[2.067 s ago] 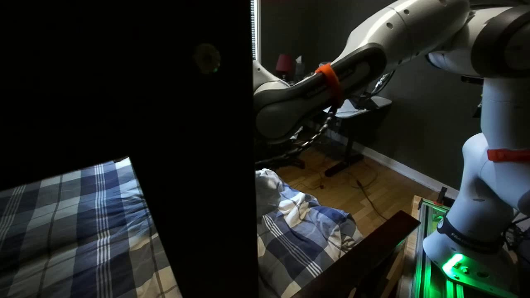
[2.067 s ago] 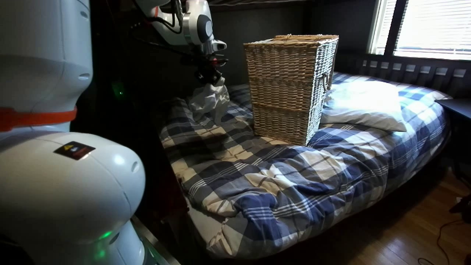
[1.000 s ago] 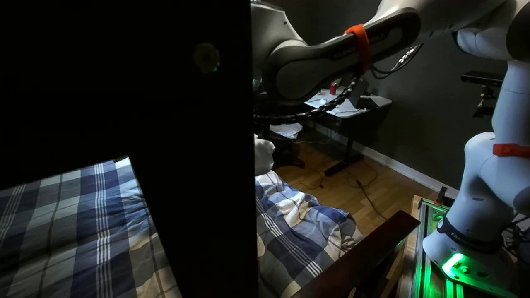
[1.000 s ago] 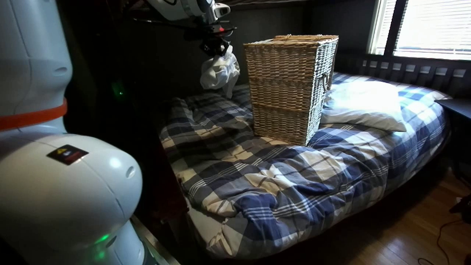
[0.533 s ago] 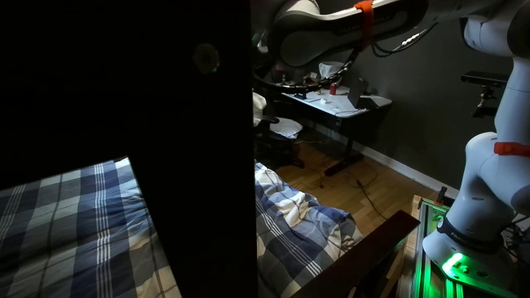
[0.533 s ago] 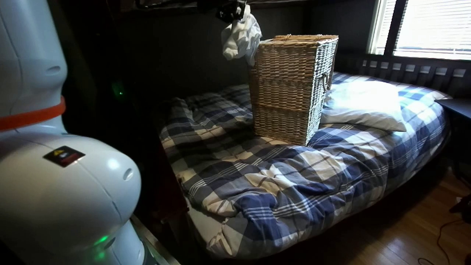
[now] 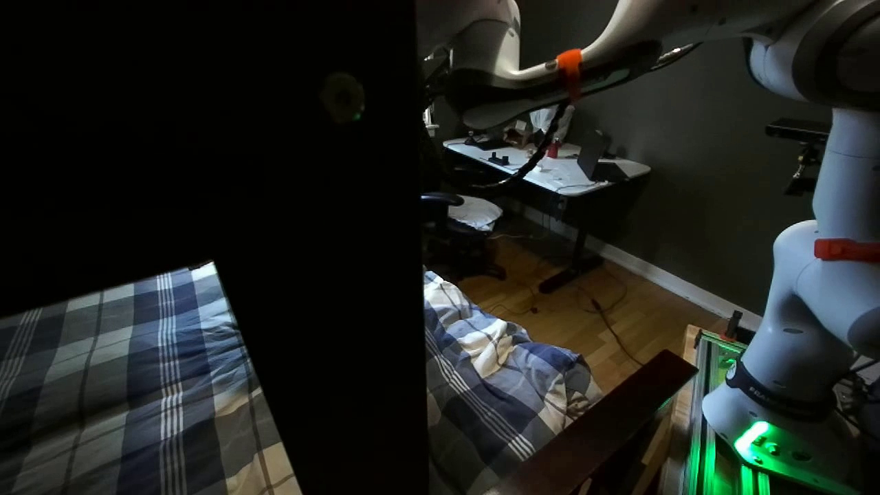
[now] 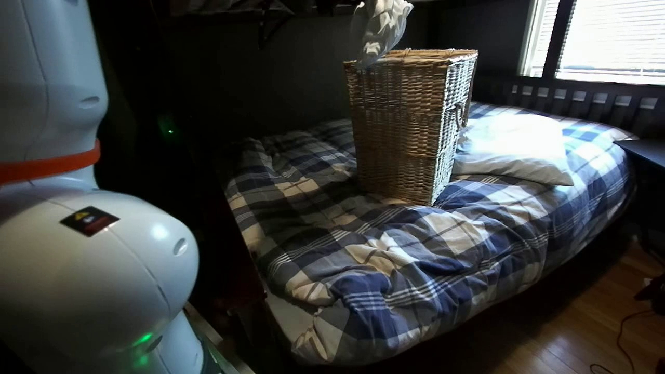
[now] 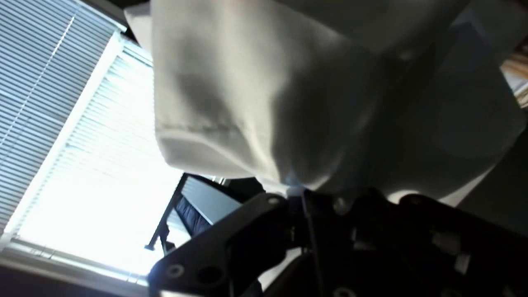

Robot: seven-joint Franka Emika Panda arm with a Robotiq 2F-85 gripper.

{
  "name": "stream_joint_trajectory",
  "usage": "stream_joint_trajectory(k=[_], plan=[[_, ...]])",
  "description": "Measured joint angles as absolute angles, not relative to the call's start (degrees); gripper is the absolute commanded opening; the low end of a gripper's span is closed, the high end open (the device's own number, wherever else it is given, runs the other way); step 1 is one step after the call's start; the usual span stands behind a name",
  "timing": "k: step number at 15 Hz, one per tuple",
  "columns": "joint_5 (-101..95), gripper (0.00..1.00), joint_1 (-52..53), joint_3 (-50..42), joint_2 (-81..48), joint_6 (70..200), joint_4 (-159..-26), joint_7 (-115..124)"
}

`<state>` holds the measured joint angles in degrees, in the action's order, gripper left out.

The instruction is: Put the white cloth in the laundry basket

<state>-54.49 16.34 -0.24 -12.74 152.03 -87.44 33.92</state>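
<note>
Dark bedroom walls (image 7: 701, 227) are lit by daylight from a window (image 8: 613, 41) fitted with slatted blinds (image 9: 41, 66). By the fingers of the Robotiq gripper (image 9: 311, 196), brought together in the wrist view, a white cloth (image 9: 255, 82) is clamped. From the fingertips the fabric is spread in loose folds over much of that view. In an exterior view the cloth is held aloft, its lower end overlapping the left end of the top rim of a wicker laundry basket (image 8: 400, 124); whether rim and fabric are touching cannot be told. The basket is stood upright on a plaid duvet (image 8: 384, 259), and a white pillow (image 8: 514, 148) is placed behind it, to the right, before a slatted headboard (image 8: 587, 106). The Franka Emika Panda arm (image 7: 845, 165), shown in both exterior views, is wrapped with 2 orange-red bands (image 7: 569, 74). In an exterior view much is hidden by a dark upright (image 7: 344, 240), past which a desk (image 7: 557, 180) is seen, bearing a laptop (image 7: 592, 157) and a red can (image 7: 553, 149), with an office chair (image 7: 457, 227) near.
</note>
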Motion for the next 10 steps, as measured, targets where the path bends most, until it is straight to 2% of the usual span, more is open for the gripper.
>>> stream_joint_trajectory(k=[5,10], plan=[[-69.85,0.02,16.54,-4.26,-20.57,160.30,-79.22,46.01],[-79.20,0.02,16.84,-7.50,-29.26,163.09,-68.47,55.15]])
